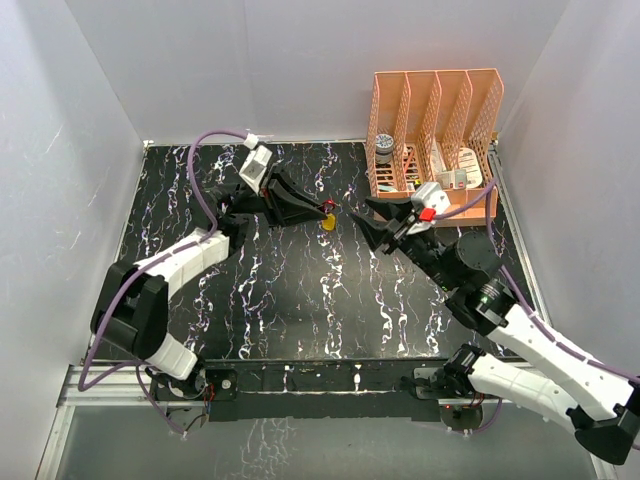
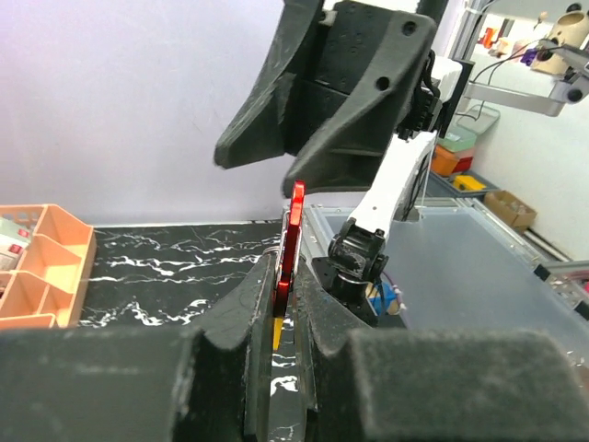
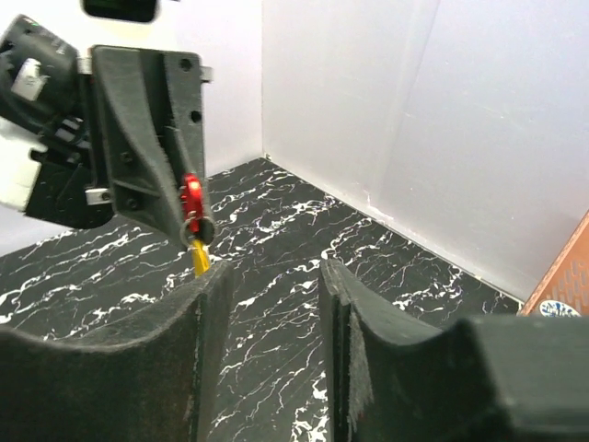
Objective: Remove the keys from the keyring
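The left pincer (image 2: 287,278) is closed tight on the red keyring (image 2: 294,230), which stands edge-on between its two pads with its upper half showing above them. A small yellow key (image 2: 278,333) hangs from the ring below the grip and dangles over the black marbled desk (image 1: 300,290), not touching it. In the overhead view this all sits to the left of the orange file rack (image 1: 435,120), a little nearer the arms than the rack's front.

The right pincer (image 3: 273,269) is partly open with nothing between its fingers. It faces the ring and key from the rack's side, close but not touching them, its wrist just in front of the rack.

A few small things sit in the rack's compartments – any print on them is too small to read. From the left wrist camera most of the key is hidden behind the pads; only a yellow sliver shows. How the key joins the ring cannot be made out.
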Controlling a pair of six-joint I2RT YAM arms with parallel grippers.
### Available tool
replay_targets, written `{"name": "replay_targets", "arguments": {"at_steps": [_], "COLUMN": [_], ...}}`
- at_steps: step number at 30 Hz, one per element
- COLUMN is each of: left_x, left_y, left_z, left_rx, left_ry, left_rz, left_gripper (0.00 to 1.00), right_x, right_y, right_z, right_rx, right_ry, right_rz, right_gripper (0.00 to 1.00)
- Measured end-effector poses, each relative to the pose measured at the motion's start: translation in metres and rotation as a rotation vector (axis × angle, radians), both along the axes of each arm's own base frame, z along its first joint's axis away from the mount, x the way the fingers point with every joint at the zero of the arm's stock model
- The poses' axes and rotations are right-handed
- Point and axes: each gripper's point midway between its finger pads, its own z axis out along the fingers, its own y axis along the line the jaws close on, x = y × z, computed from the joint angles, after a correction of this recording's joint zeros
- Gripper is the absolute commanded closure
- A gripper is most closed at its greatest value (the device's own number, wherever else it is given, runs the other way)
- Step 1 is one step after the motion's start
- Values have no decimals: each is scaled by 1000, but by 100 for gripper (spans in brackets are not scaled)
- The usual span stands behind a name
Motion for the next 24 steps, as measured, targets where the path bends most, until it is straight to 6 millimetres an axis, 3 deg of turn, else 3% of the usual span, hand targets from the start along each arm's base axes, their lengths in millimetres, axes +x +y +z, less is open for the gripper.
{"name": "replay_targets", "arguments": {"at_steps": [6, 12, 24], "left_x": [-5, 0, 16], "left_y": [3, 3, 3], "left_z": [11, 5, -14], "left_rx": [0, 49, 148], "left_ry": [-81, -113, -123], "left_rz": [32, 86, 184], "left_gripper": [100, 100, 100], "right_x": [19, 22, -2], "right_y": [16, 27, 21], "right_z": [7, 25, 36], "right_rx": [3, 9, 24], "right_ry": [54, 62, 72], "right_rz": [-10, 22, 92], "right_gripper": [78, 71, 65]}}
